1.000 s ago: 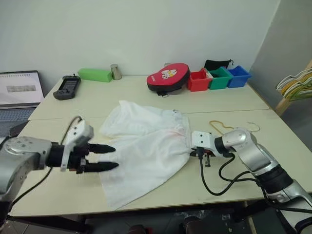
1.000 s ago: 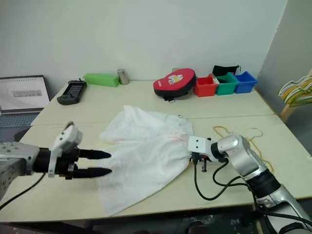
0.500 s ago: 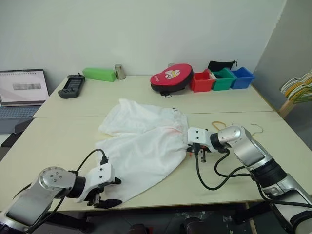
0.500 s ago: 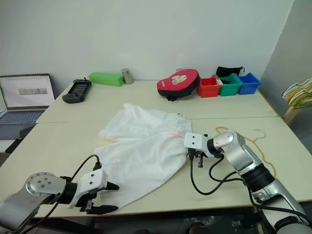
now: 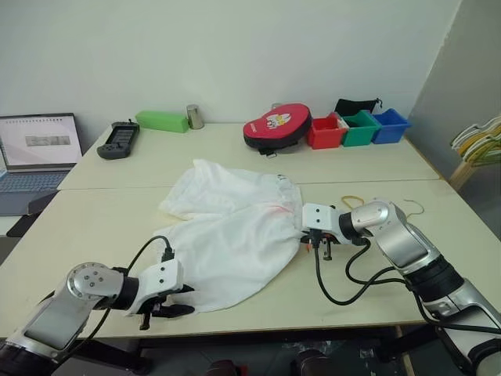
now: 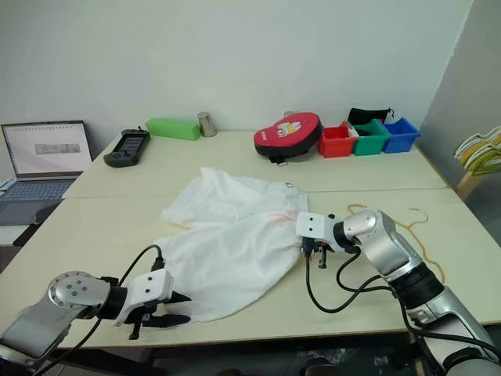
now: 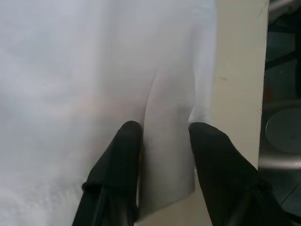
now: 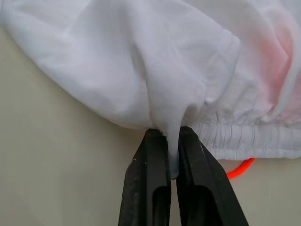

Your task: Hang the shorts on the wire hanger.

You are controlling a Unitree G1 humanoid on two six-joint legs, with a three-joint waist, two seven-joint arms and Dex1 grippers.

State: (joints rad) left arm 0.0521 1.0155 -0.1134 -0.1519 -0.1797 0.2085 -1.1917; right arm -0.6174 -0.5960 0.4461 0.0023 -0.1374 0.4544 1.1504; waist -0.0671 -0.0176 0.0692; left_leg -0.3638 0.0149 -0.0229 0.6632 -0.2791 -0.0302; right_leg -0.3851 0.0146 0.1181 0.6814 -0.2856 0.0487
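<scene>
The white shorts (image 5: 235,227) lie spread over the middle of the table, with a faint pink mark near the waistband. My right gripper (image 8: 172,136) is shut on a pinch of fabric at the waistband's right end (image 5: 302,233). My left gripper (image 5: 190,300) sits low at the shorts' front-left corner by the table's front edge. Its fingers (image 7: 129,136) stand apart with a fold of the cloth between them. The yellow wire hanger (image 6: 360,208) lies on the table behind my right arm, its hook (image 6: 419,213) further right. A thin orange strand (image 8: 240,167) pokes out under the waistband.
At the back stand a green box (image 5: 162,121), a metal cup (image 5: 192,116), a black device (image 5: 117,139), a red case (image 5: 275,129) and red, green and blue bins (image 5: 354,127). A laptop (image 5: 35,153) sits far left. Striped hangers (image 5: 477,141) hang at right. A black cable (image 5: 337,286) loops under my right wrist.
My left gripper has dropped from above the table to the shorts' front corner, rolled over, and its fingers have narrowed around the cloth. The right gripper keeps its hold. The camera has shifted.
</scene>
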